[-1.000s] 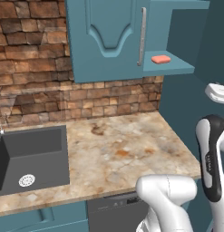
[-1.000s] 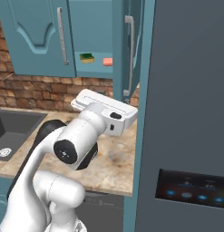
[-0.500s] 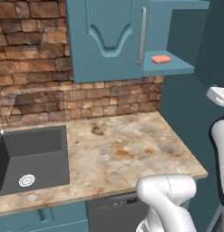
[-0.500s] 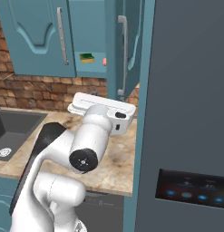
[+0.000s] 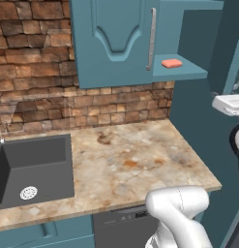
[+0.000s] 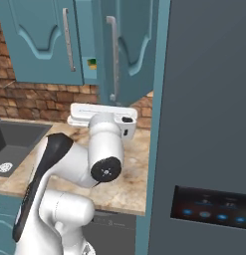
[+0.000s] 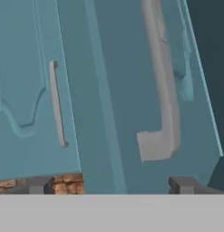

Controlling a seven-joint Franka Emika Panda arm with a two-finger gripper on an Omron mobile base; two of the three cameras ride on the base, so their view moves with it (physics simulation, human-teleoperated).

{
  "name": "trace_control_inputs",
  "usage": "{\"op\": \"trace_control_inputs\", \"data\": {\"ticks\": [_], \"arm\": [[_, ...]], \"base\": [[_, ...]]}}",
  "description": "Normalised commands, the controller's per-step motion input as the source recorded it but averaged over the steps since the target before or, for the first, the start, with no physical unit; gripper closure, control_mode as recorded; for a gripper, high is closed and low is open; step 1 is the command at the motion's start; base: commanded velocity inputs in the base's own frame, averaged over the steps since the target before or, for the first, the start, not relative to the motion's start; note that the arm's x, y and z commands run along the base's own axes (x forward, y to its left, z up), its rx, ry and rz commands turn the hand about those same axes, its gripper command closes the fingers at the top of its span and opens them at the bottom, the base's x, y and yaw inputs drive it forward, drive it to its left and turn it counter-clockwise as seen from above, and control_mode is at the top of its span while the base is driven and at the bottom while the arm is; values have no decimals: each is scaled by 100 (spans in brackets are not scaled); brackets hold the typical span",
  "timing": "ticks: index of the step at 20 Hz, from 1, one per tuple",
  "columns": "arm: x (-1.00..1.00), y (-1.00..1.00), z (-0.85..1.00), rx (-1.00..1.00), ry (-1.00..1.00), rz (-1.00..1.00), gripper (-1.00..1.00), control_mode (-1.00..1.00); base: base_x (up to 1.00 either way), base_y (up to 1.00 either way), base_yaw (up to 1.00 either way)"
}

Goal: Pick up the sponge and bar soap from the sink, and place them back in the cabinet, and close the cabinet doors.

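The bar soap [image 5: 171, 63] lies on the cabinet's teal shelf [image 5: 181, 73]. A sliver of the sponge [image 6: 92, 63] shows on that shelf between the doors. The left cabinet door [image 5: 116, 38] is shut. The right cabinet door [image 6: 132, 50] stands partly open, with its silver handle [image 7: 164, 90] close ahead of my gripper [image 7: 111, 186]. The gripper is open with nothing between its fingertips [image 7: 38, 185]. My white hand [image 6: 102, 114] hangs in front of the right door's lower edge. The sink [image 5: 34, 164] holds nothing but its white drain [image 5: 28, 193].
A tall dark fridge [image 6: 204, 124] stands close on the right of the open door. The marble counter [image 5: 135, 160] runs from the sink to the fridge side. A brick wall [image 5: 38, 97] backs it.
The right door has drawn nearer my hand. That door has swung further across the opening and now hides the soap in the right base view.
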Motion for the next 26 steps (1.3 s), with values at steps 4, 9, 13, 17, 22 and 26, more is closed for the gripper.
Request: {"op": "trace_control_inputs", "data": {"ticks": [4,9,13,17,22,26], "arm": [[24,58,-8,-4,-3,3,-100,-100],[39,47,-1,-1,-5,0,-100,-100],[48,35,0,0,-7,2,-100,-100],[46,22,0,0,-5,8,-100,-100],[40,15,-5,0,-2,14,-100,-100],[34,2,-7,0,0,17,-100,-100]], "base": [[0,0,0],[0,0,0],[0,0,0],[0,0,0],[0,0,0],[0,0,0]]}}
